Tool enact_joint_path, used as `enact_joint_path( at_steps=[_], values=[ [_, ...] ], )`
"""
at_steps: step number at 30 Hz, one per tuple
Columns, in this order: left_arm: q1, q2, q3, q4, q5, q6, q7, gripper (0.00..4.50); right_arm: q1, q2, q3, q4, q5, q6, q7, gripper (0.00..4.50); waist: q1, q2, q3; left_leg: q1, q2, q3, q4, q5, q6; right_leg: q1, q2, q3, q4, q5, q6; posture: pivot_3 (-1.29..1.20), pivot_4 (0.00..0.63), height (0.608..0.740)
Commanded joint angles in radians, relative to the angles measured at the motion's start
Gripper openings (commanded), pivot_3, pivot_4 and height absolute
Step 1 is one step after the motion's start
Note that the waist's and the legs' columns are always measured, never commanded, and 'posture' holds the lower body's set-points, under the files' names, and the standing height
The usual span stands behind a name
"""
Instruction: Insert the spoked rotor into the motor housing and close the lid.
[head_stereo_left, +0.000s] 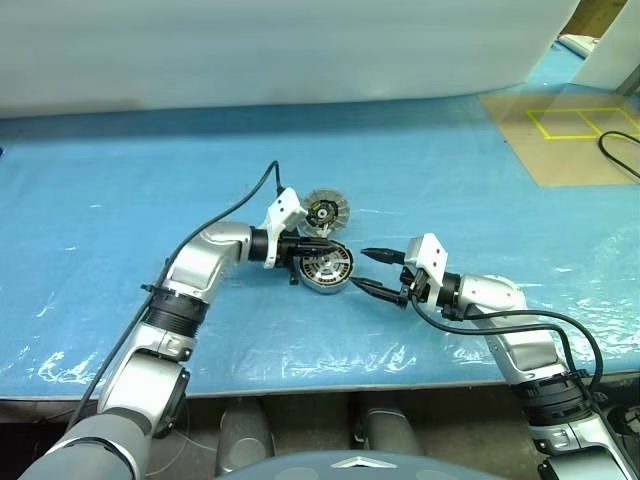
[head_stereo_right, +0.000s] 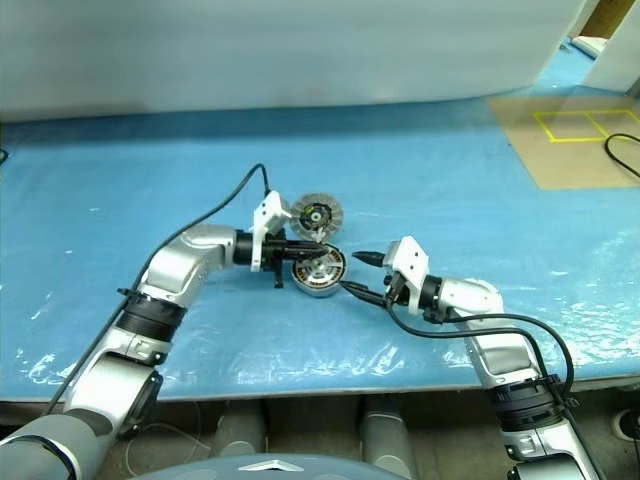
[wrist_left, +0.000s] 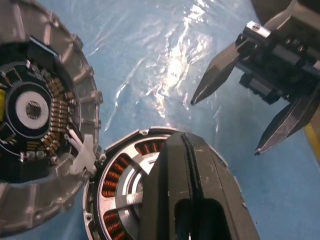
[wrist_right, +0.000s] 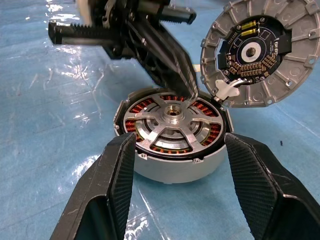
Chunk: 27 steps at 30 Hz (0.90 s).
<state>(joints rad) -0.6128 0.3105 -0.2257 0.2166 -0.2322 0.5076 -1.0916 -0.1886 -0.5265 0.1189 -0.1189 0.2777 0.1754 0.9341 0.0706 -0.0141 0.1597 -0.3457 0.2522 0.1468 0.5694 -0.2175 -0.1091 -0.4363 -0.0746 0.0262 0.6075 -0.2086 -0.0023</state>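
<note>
The motor housing (head_stereo_left: 325, 268), a shallow silver can with copper windings, stands on the blue table. The spoked rotor (wrist_right: 172, 125) sits inside it, its dark ring level with the rim. The lid (head_stereo_left: 325, 211) stands tilted just behind the housing, finned rim and dark centre facing me. My left gripper (head_stereo_left: 322, 247) is shut with nothing between its fingers. Its tip (wrist_right: 191, 91) rests over the rotor's far edge near a spoke. My right gripper (head_stereo_left: 359, 268) is open just right of the housing, one finger (wrist_right: 117, 175) on each side of the can's near wall without touching it.
The table (head_stereo_left: 150, 200) is covered in blue plastic film. A brown board with yellow tape (head_stereo_left: 565, 135) and a black cable (head_stereo_left: 620, 155) lie at the far right. A white sheet closes off the back. The table's front edge runs close below both arms.
</note>
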Motion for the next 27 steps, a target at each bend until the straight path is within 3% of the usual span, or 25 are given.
enact_joint_path(
  at_steps=[1, 11, 19, 27],
  values=[
    [0.034, -0.006, -0.033, 0.008, 0.029, -0.032, 0.029, 0.03, -0.011, -0.003, -0.033, -0.017, 0.018, -0.013, -0.005, 2.97, 0.000, 0.000, 0.000, 0.000, 0.000, 0.000, 0.000, 0.000, 0.000, 0.000, 0.000, 0.000, 0.000, 0.000, 0.000, 0.00, 0.150, 0.740],
    [0.069, -0.021, -0.060, 0.036, 0.058, -0.076, 0.097, 0.03, -0.027, -0.007, -0.039, -0.006, 0.017, -0.010, -0.002, 2.97, 0.000, 0.003, -0.002, 0.007, -0.001, 0.000, 0.001, 0.000, 0.001, 0.006, -0.001, 0.000, 0.000, 0.000, 0.000, 0.00, 0.150, 0.740],
    [0.106, -0.018, 0.049, -0.090, -0.094, -0.081, 0.039, 0.03, -0.062, 0.014, -0.033, 0.000, 0.034, 0.004, 0.002, 2.97, -0.002, 0.003, -0.002, 0.002, -0.001, 0.001, -0.001, 0.001, 0.002, 0.001, -0.001, 0.000, -0.001, 0.000, 0.000, 0.00, 0.150, 0.740],
    [0.184, 0.054, 0.114, -0.196, -0.156, -0.108, 0.024, 0.03, -0.101, 0.030, -0.020, 0.032, 0.035, 0.008, 0.023, 2.97, -0.003, 0.003, -0.002, -0.002, 0.000, 0.001, -0.002, 0.001, 0.002, -0.004, 0.000, 0.000, -0.001, 0.000, 0.001, 0.00, 0.150, 0.740]
  ],
)
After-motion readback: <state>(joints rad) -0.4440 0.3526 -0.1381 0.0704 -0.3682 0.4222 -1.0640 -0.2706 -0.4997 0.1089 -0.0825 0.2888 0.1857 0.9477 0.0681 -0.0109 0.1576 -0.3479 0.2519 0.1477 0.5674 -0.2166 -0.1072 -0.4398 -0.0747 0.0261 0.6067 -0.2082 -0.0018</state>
